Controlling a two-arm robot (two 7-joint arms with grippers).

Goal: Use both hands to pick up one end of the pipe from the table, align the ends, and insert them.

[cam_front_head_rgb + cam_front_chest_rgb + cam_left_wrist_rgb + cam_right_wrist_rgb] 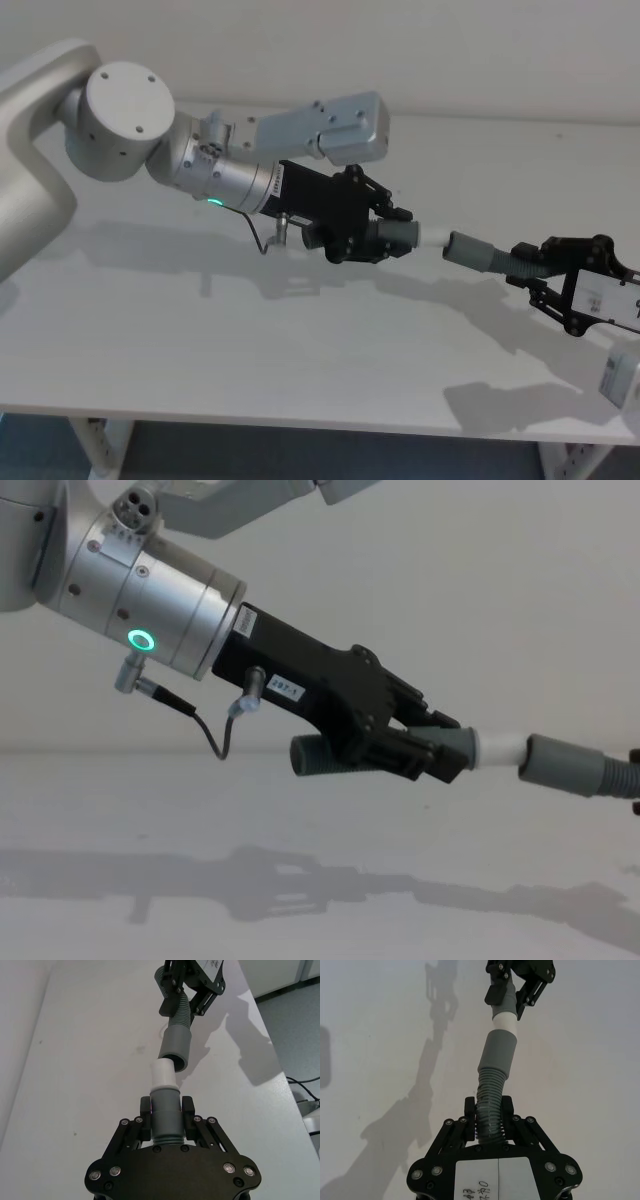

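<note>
Table (pixel 300 375), pale, under plain wall (pixel 450 50)

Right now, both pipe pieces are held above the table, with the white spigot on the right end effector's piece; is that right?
Not quite: the white spigot is on the left end effector's piece, as the head view shows; the rest holds.
</note>
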